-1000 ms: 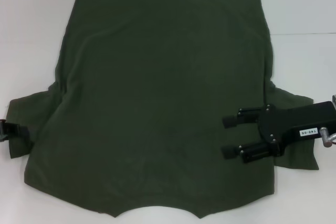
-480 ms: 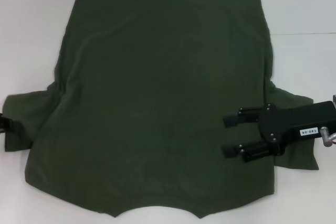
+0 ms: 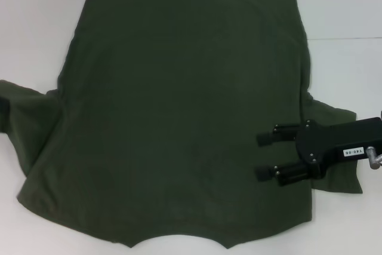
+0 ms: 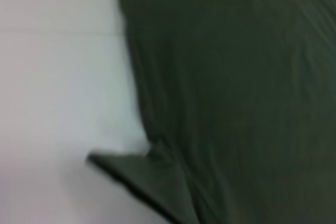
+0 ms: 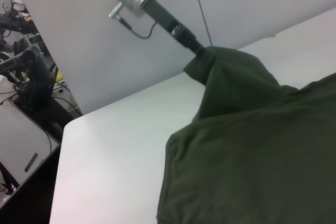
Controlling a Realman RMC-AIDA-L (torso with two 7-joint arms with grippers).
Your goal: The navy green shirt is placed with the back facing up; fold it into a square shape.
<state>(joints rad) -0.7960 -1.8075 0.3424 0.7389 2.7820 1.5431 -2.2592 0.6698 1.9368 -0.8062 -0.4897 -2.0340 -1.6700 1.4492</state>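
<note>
Left sleeve lifted since before; your left hand (image 5: 197,51) grips it.
Right hand (image 3: 262,156) gapes over the navy green shirt (image 3: 185,106).

Only readable text: small white rectangular label (image 3: 352,151) on black right hand (image 3: 262,156), lower right of head view, upside down, reads roughly "140-06"; digits uncertain. Nothing else legible.

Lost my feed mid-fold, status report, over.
Left gripper shut on the shirt's left sleeve, lifted. Right gripper open over right side seam. Nothing in the way.
</note>
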